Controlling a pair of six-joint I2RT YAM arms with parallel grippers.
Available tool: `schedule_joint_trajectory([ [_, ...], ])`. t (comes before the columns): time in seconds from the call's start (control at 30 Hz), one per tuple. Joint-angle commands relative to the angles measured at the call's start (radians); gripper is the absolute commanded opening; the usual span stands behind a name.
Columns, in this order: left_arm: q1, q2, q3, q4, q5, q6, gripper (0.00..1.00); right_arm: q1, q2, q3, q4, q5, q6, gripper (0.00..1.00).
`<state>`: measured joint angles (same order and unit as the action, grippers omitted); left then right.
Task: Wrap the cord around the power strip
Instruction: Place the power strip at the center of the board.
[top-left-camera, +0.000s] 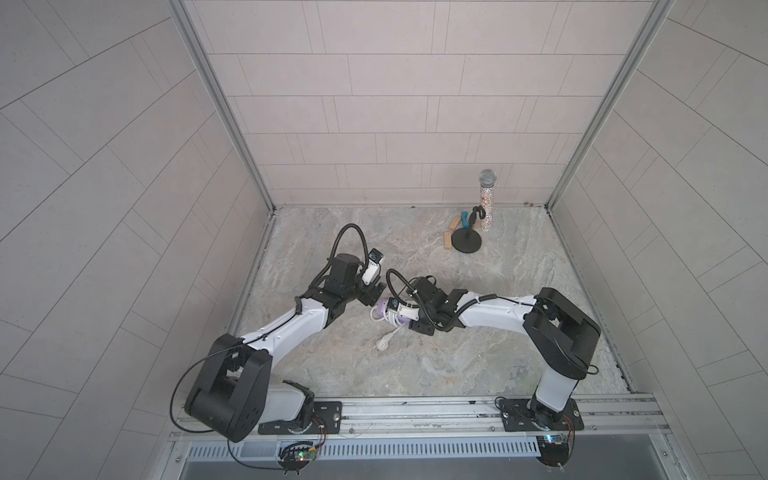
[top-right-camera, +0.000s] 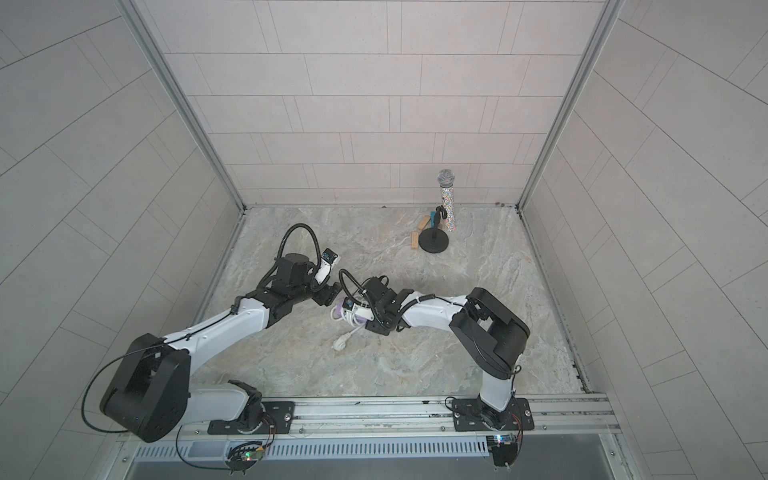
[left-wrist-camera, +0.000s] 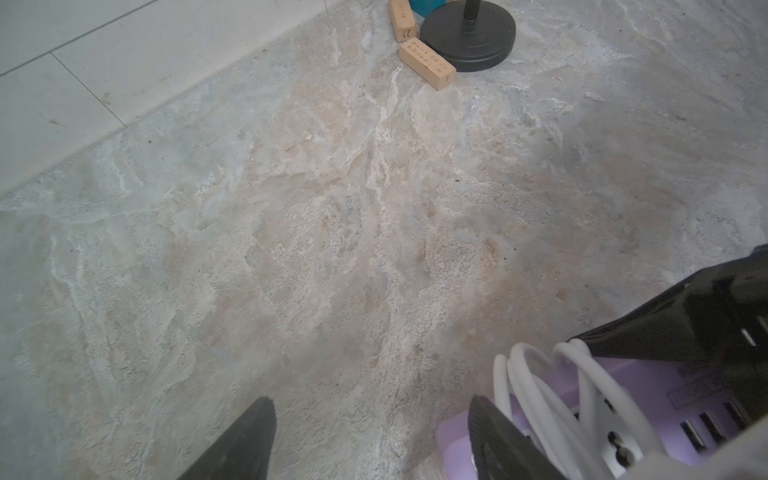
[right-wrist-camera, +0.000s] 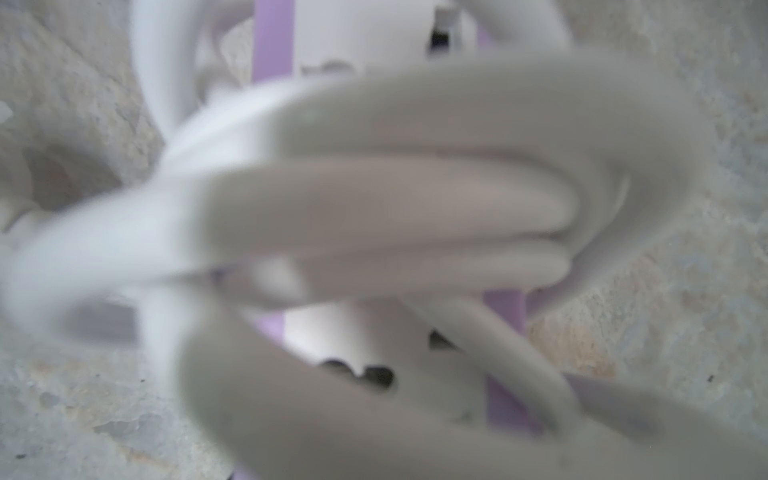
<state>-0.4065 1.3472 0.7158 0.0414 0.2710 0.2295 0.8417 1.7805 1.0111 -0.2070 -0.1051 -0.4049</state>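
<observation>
Left hand (left-wrist-camera: 371, 405) hangs open over the grey-beige marbled stone counter (left-wrist-camera: 332, 208), nothing between its black fingers (left-wrist-camera: 249, 436). Right hand (top-left-camera: 415, 321) is closed on the far end of the small lavender-purple rectangular plastic power strip (left-wrist-camera: 648, 388), whose near end sits just beside one left finger. Several turns of the long thin white flexible cord (left-wrist-camera: 536, 386) lie round it, so I judge the wrapping nearly done. To do it well, the right hand should grip firmly while the left takes the loose tail close to the white plug (top-left-camera: 382, 343), nearer the robot than either hand, and lays it snug beside the other turns. Both top views show that plug loose on the counter; neither wrist view does. Both wrist views show the turns side by side and the socket holes; the right wrist view is blurred cord over lavender
</observation>
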Motion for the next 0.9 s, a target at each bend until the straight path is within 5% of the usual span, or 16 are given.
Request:
schedule_joint_trajectory([
  [0.0, 0.005, 0.009, 0.029, -0.060, 0.066, 0.007, 0.76, 0.008, 0.053, 0.005, -0.026, -0.015, -0.095, 0.27],
  [0.23, 0.006, -0.007, 0.032, -0.136, 0.176, 0.058, 0.76, 0.010, 0.011, -0.018, -0.005, 0.004, -0.100, 0.46],
  [0.87, -0.003, 0.112, 0.151, -0.322, 0.418, 0.219, 0.75, 0.016, -0.114, -0.118, 0.079, 0.062, -0.112, 0.70],
])
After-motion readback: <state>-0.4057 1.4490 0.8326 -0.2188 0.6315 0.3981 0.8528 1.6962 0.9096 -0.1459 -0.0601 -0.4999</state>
